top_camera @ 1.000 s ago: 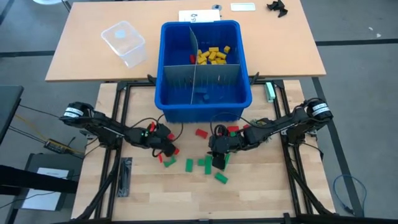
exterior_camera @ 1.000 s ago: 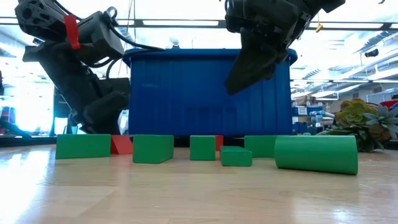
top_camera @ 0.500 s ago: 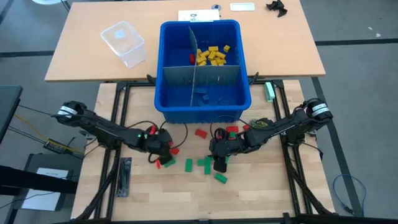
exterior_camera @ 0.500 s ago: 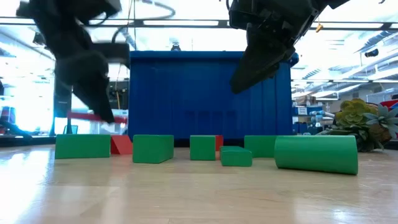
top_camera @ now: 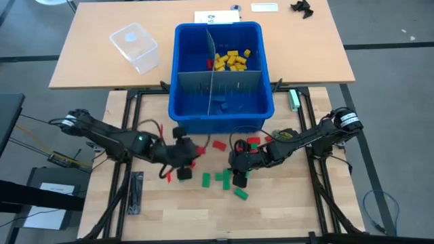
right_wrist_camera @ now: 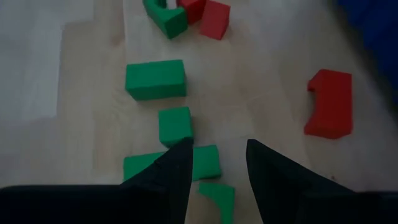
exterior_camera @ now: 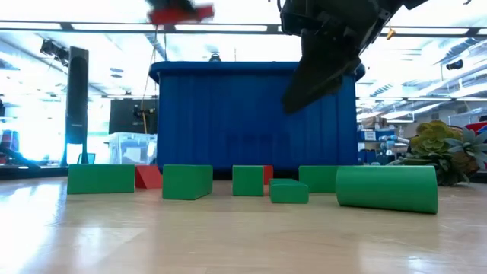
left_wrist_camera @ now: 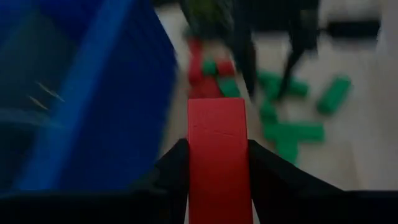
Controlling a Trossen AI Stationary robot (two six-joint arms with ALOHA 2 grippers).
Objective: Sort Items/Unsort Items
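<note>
The left gripper [left_wrist_camera: 217,163] clamps a red block [left_wrist_camera: 217,155], long axis running forward between its fingers; the right gripper [right_wrist_camera: 216,163] hangs part-open, empty.

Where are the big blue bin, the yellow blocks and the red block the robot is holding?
blue bin [top_camera: 224,123], high view, front wall.
yellow blocks [top_camera: 230,60], high view, middle of the pile.
red block [left_wrist_camera: 217,155], left wrist view, top face between the fingers.

floor [top_camera: 393,102]: grey | ceiling [exterior_camera: 228,42]: strip lights | potted succulent [exterior_camera: 441,148]: by right edge | tall speaker [exterior_camera: 76,99]: left
</note>
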